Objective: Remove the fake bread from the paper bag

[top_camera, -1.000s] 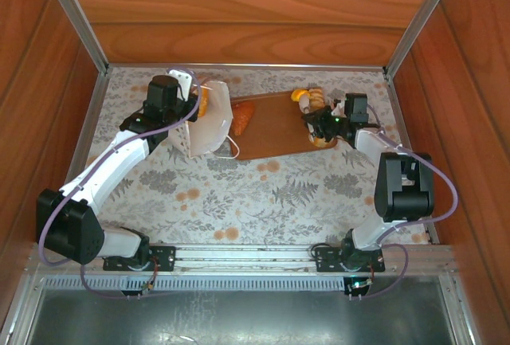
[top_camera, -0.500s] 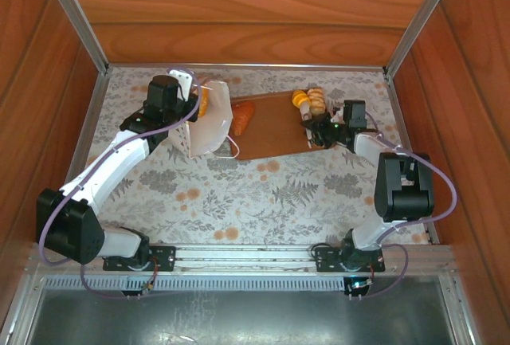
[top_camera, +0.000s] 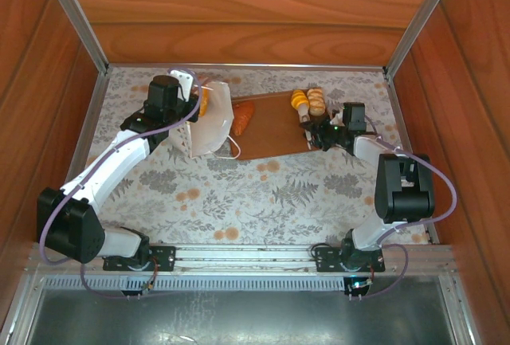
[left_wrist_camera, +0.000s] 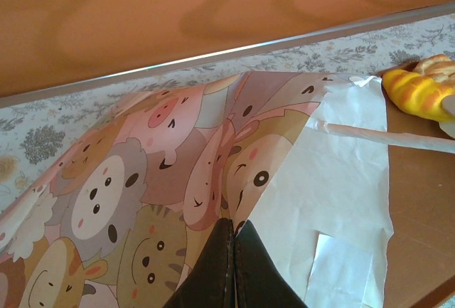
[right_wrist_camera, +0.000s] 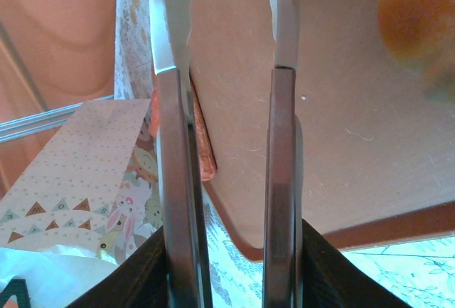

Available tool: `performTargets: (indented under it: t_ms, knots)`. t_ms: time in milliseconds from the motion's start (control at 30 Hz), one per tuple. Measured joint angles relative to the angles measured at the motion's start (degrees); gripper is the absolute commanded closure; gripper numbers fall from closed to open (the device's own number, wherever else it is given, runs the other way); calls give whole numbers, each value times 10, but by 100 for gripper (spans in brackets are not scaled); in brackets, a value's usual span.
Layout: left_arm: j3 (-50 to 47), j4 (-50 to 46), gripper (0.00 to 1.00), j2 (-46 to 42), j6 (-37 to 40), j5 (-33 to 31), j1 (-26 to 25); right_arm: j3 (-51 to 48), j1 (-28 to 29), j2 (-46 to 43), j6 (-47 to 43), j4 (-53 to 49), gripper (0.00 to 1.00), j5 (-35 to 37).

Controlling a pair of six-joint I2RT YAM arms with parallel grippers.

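Observation:
The white paper bag point(top_camera: 211, 126) lies tipped on its side at the board's left end. My left gripper point(top_camera: 191, 114) is shut on its paper point(left_wrist_camera: 234, 226), where cartoon-animal print point(left_wrist_camera: 142, 180) meets white. A yellow-orange fake bread point(top_camera: 204, 102) shows at the bag's far edge. An orange wedge point(top_camera: 243, 116) lies by the bag's mouth. Two striped rolls point(top_camera: 307, 100) rest on the board's far right; one roll point(left_wrist_camera: 419, 91) also appears in the left wrist view. My right gripper point(top_camera: 315, 132) hovers near them, open point(right_wrist_camera: 226, 38) with nothing between its fingers point(right_wrist_camera: 281, 180).
The flat brown board point(top_camera: 275, 126) lies under the breads, and its near right corner point(right_wrist_camera: 341, 144) sits beneath my right gripper. The floral tablecloth point(top_camera: 255, 194) covers the table. Wooden walls and metal rails point(top_camera: 88, 122) enclose the sides and the back.
My right gripper has opened wider and moved a little down and toward the near side, away from the rolls on the board. The left arm and the bag have stayed put.

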Motion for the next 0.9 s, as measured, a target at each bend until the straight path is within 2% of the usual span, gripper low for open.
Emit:
performTargets:
  t_ms: [167, 300, 633, 900]
  knots:
    - [0, 0, 100, 0, 0, 0, 0, 0, 6, 0, 9, 13, 58, -3]
    - [0, 0, 100, 0, 0, 0, 0, 0, 11, 0, 15, 18, 52, -3]
    - [0, 0, 100, 0, 0, 0, 0, -32, 12, -4, 23, 30, 52, 0]
    - [0, 0, 100, 0, 0, 0, 0, -57, 12, -56, 24, 20, 52, 8]
